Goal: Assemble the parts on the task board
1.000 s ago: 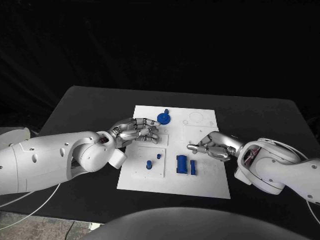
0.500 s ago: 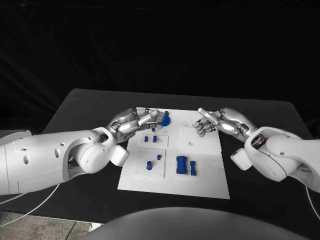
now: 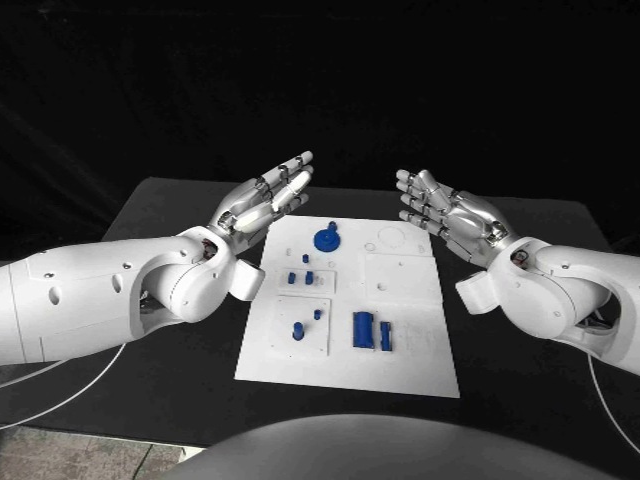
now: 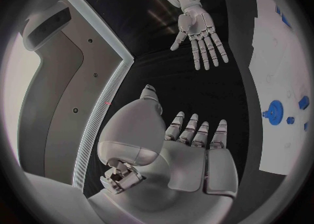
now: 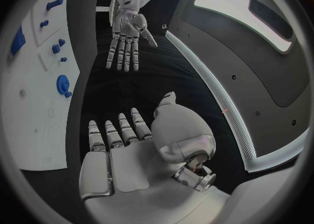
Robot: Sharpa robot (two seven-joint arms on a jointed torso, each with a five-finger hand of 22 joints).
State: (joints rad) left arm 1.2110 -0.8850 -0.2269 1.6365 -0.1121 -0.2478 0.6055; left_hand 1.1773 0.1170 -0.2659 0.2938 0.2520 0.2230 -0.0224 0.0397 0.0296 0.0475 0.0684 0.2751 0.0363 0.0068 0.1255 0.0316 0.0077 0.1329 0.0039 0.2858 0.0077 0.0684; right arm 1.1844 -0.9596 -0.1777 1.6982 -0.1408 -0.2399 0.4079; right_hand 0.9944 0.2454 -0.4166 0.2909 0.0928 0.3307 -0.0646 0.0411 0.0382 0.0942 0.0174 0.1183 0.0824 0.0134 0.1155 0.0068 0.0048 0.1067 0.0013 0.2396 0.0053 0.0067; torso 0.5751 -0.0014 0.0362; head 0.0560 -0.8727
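Note:
The white task board lies in the middle of the black table. On it a round blue gear sits near the far edge, small blue pegs stand below it, and a blue block with a slim blue bar lies nearer me. My left hand is raised above the board's far left corner, fingers stretched flat, holding nothing. My right hand is raised above the far right corner, palm open and empty. The board and gear also appear in the left wrist view, as does the right hand.
The black table stretches on both sides of the board. Cables trail off its near left edge. In the right wrist view the left hand hovers beside the board.
Both hands have lifted off the board and risen toward its far end. Their fingers have spread out flat. The parts on the board have not moved.

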